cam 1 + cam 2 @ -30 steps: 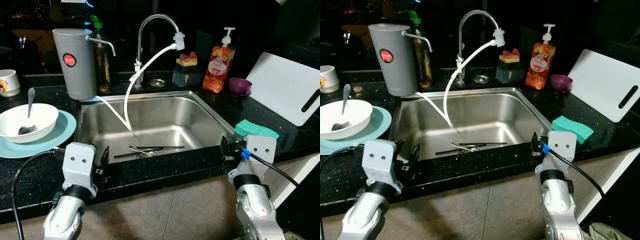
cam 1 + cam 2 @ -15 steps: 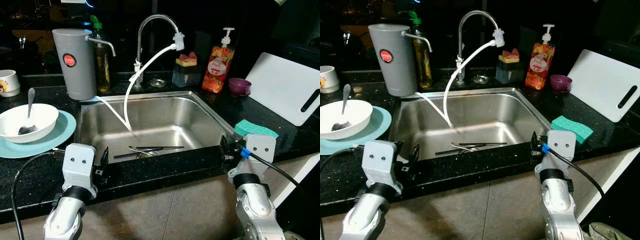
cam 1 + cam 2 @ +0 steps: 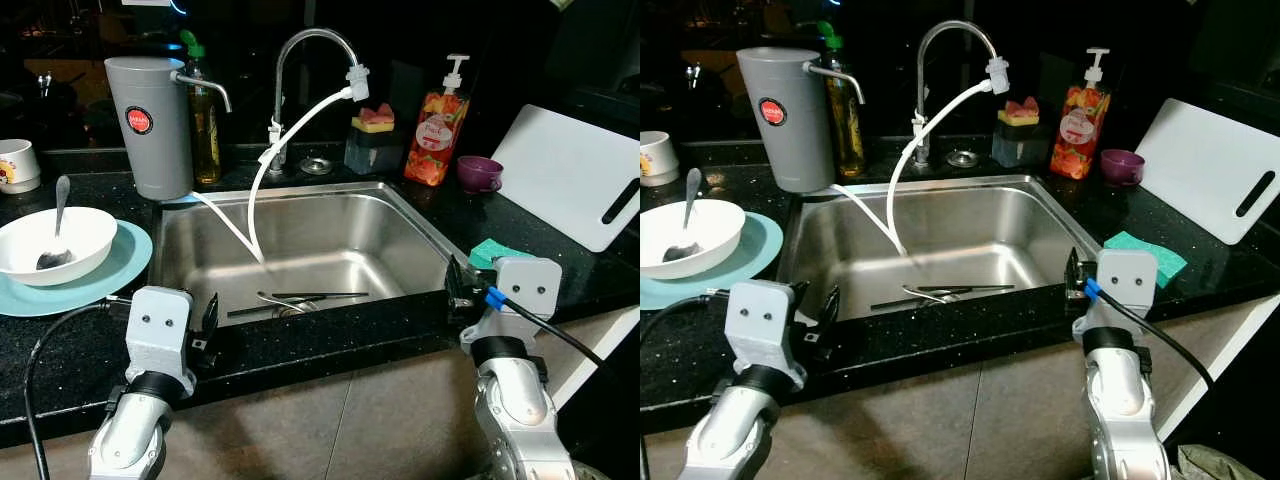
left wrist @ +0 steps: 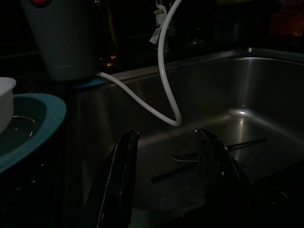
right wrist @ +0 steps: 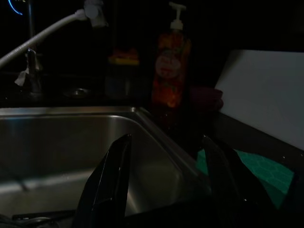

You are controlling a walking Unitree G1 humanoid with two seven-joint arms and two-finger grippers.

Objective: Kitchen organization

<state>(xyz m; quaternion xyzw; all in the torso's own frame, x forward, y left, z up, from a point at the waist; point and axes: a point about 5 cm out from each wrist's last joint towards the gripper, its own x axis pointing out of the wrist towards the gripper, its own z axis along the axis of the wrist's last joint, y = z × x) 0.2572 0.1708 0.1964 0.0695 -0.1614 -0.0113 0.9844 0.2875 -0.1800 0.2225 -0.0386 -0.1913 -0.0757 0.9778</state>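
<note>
A steel sink [image 3: 300, 190] is set in the black counter, with a fork and other cutlery [image 3: 310, 298] lying on its bottom. Left of it, a white bowl [image 3: 60, 240] holding a spoon rests on a teal plate [image 3: 125, 262]. A green sponge [image 3: 1170, 265] lies on the counter to the sink's right. My left gripper [image 3: 208, 322] hovers at the counter's front edge, open and empty, its fingers [image 4: 121, 185] pointing over the sink. My right gripper [image 3: 453, 288] stands open at the sink's front right corner, right beside the sponge [image 5: 266, 173].
Along the back stand a grey filter jug [image 3: 150, 125], a faucet [image 3: 310, 40] with a white hose [image 3: 255, 200] hanging into the sink, an orange soap bottle [image 3: 437, 125] and a purple cup [image 3: 480, 172]. A white cutting board [image 3: 570, 175] leans at the right; a mug [image 3: 18, 165] sits far left.
My right gripper has shifted slightly up and to the right, now covering more of the sponge. The left arm has not moved.
</note>
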